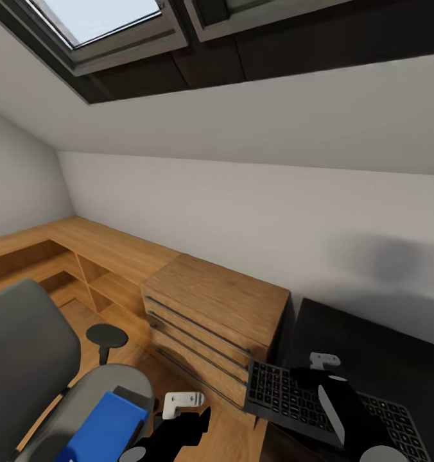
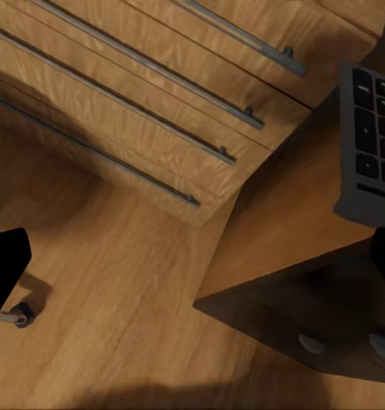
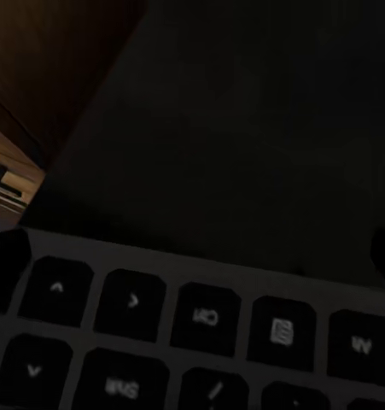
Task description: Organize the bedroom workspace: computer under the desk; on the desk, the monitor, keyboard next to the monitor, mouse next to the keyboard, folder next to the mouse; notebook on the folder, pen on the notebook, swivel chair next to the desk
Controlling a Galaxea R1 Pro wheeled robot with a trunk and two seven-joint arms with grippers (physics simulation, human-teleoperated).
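The keyboard [image 1: 326, 401] lies at the black table's [image 1: 377, 346] near corner, its end overhanging beside the wooden chest [image 1: 210, 321], with the right gripper [image 1: 316, 372] over it; whether its jaws clamp it cannot be told. The blue folder [image 1: 104, 427] rests on the swivel chair [image 1: 31, 359], near the left gripper [image 1: 182, 410], whose jaws' state is unclear.

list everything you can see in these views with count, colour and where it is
keyboard: 1, dark grey with black keys, on the desk's near left end, one end jutting past the edge
desk: 1, black top, at right against the wall
folder: 1, bright blue, on the chair seat
swivel chair: 1, grey with a black oval armrest, lower left
wooden chest: 1, light wood with long bar handles, left of the desk
low shelving: 1 run, light wood, along the left wall
skylight: 1, dark frame, in the sloped ceiling
left gripper: 1, black with a white part, beside the folder; jaws unclear
right gripper: 1, black, over the keyboard; jaws unclear
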